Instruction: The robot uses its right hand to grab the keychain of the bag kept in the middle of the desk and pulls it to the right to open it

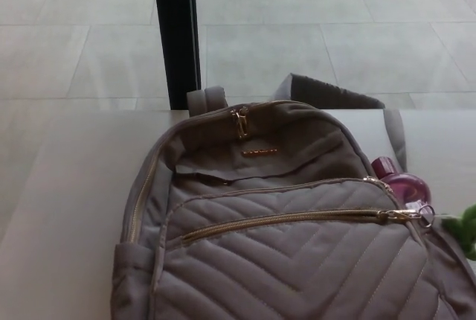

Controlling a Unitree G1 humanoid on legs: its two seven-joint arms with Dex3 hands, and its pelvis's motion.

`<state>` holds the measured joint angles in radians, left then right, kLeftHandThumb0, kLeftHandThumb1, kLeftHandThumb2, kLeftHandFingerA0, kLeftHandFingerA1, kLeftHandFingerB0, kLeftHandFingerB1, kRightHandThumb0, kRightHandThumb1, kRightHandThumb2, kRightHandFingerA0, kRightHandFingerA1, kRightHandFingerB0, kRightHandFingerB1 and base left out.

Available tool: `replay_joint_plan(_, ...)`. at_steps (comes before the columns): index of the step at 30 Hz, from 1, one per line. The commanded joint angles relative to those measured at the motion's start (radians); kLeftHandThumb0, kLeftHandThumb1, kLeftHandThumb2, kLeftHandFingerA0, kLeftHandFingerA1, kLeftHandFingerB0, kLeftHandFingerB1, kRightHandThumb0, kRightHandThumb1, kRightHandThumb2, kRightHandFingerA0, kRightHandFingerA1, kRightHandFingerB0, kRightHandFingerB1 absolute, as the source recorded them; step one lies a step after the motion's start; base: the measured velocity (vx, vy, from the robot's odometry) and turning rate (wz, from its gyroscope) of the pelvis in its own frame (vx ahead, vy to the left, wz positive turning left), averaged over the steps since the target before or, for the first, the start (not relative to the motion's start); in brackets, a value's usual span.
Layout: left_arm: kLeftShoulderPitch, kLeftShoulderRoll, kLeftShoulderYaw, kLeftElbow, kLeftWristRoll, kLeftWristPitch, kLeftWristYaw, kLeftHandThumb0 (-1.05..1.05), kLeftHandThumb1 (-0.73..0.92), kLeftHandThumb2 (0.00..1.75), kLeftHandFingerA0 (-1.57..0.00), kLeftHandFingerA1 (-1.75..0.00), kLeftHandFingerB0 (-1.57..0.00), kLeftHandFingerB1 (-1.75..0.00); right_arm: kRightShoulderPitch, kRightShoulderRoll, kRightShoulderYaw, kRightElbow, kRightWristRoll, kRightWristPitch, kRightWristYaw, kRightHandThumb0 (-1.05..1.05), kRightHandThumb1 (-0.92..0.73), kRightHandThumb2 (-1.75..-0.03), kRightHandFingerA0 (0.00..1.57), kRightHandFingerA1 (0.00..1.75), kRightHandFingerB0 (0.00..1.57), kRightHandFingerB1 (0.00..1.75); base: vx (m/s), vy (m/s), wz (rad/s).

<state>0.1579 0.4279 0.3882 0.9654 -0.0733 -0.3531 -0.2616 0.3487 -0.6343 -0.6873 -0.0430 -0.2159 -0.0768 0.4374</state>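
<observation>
A taupe quilted backpack (282, 260) lies flat on the pale desk (67, 186), its top handle toward the far edge. A gold zipper (290, 218) runs across the front pocket, its puller at the right end. On that puller hangs a silver key ring (426, 216) with a green fuzzy keychain (467, 231) trailing off toward the right picture edge. A second gold zipper puller (239, 121) sits at the top of the bag. Neither of my hands shows in the head view.
A magenta bottle (401, 184) pokes out of the bag's right side pocket. A shoulder strap (349, 100) loops behind the bag. A black post (175, 33) stands beyond the desk's far edge, on a tiled floor (335, 30).
</observation>
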Motion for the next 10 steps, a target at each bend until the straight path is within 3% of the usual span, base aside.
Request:
replay_joint_plan(1,0.131,-0.007,0.076,-0.348,-0.259,-0.074,-0.288,-0.86,0.86,0.66,-0.33,-0.46,-0.25,-0.32,0.093,0.137,-0.227,0.034,0.283,-0.205,-0.044,-0.78,-0.6,-0.58,0.37,0.61,0.27,0.43,0.0,0.0,0.0)
replay_joint_plan(2,0.136,-0.009,0.078,-0.352,-0.259,-0.072,-0.287,-0.86,0.86,0.66,-0.33,-0.46,-0.25,-0.32,0.09,0.136,-0.225,0.039,0.281,-0.207,-0.042,-0.78,-0.6,-0.58,0.37,0.61,0.27,0.43,0.0,0.0,0.0)
replay_joint_plan(5,0.157,-0.035,0.135,-0.429,-0.349,0.042,-0.3,-0.83,0.91,0.71,-0.23,-0.51,-0.15,-0.34,0.016,0.158,-0.303,0.106,0.329,-0.081,-0.111,-0.8,-0.68,-0.61,0.37,0.58,0.23,0.4,0.0,0.0,0.0)
replay_joint_plan(6,0.151,-0.036,0.163,-0.414,-0.362,0.07,-0.28,-0.76,0.77,1.12,-0.2,-0.57,-0.08,-0.46,-0.002,0.151,-0.33,0.15,0.349,-0.041,-0.117,-0.73,-0.54,-0.9,0.3,0.64,0.17,0.52,0.0,0.0,0.0)
replay_joint_plan(7,0.138,-0.039,0.216,-0.377,-0.388,0.121,-0.233,-0.74,0.77,1.12,-0.22,-0.58,-0.1,-0.47,-0.038,0.132,-0.38,0.245,0.374,0.033,-0.148,-0.64,-0.66,-0.6,0.33,0.66,0.22,0.47,0.0,0.0,0.0)
replay_joint_plan(8,0.132,-0.042,0.237,-0.363,-0.395,0.143,-0.208,-0.74,0.77,1.12,-0.22,-0.58,-0.1,-0.47,-0.052,0.123,-0.396,0.29,0.364,0.053,-0.177,-0.64,-0.66,-0.6,0.33,0.66,0.22,0.47,0.0,0.0,0.0)
replay_joint_plan(9,0.115,-0.027,0.273,-0.282,-0.409,0.147,-0.231,-0.76,0.92,0.77,-0.2,-0.55,-0.09,-0.33,-0.061,0.119,-0.415,0.351,0.369,0.058,-0.19,-0.57,-0.52,-0.85,0.25,0.65,0.13,0.5,0.0,0.0,0.0)
replay_joint_plan(10,0.105,-0.012,0.278,-0.201,-0.364,0.097,-0.194,-0.73,0.81,1.14,-0.21,-0.58,-0.07,-0.43,-0.066,0.108,-0.427,0.405,0.357,0.085,-0.216,-0.56,-0.51,-0.83,0.24,0.63,0.12,0.49,0.0,0.0,0.0)
